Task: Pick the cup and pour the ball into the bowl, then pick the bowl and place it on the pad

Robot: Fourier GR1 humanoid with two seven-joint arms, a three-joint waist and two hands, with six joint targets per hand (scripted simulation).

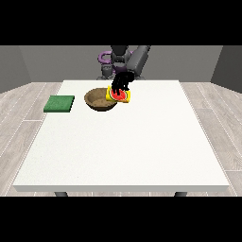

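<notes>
The hand at the view's right (123,80) is wrapped round the yellow cup (119,96), tipped on its side, red print showing, at the rim of the round brown bowl (98,100). The flat green pad (59,104) lies well apart on the white tabletop (123,146).

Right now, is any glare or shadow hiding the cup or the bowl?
Front view: even light, no glare; the hand is curled over the tilted cup, covering its top; the bowl shows plainly, only its inside shaded; no ball is visible.
</notes>
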